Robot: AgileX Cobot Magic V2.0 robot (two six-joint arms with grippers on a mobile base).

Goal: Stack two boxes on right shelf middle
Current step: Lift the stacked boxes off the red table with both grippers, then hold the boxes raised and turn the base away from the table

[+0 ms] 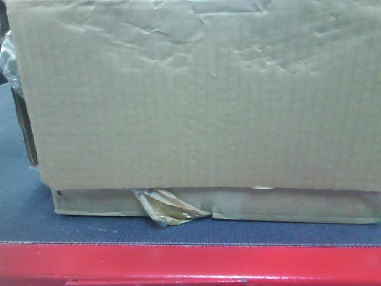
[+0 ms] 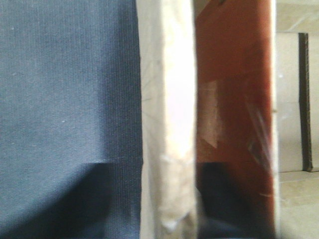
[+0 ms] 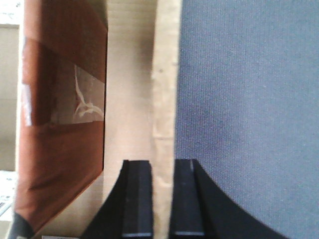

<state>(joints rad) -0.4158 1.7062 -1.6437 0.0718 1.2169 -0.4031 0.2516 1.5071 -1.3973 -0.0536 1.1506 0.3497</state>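
Observation:
A big, creased cardboard box [image 1: 196,95] fills the front view and stands on a blue shelf surface [image 1: 18,208]. A lower cardboard strip [image 1: 286,205] with torn tape [image 1: 166,208] shows beneath its front panel; I cannot tell whether this is a second box. My left gripper [image 2: 169,204] has dark fingers [image 2: 99,204] on both sides of a thick cardboard wall [image 2: 167,99] and is shut on it. My right gripper [image 3: 163,199] has black fingers [image 3: 137,199] clamped on a cardboard wall edge [image 3: 164,99]. Neither gripper shows in the front view.
A red shelf edge [image 1: 178,262] runs along the front, below the blue surface. Brown tape covers a panel in the left wrist view [image 2: 234,99] and in the right wrist view [image 3: 65,124]. Crumpled clear plastic [image 1: 7,59] sits at the far left.

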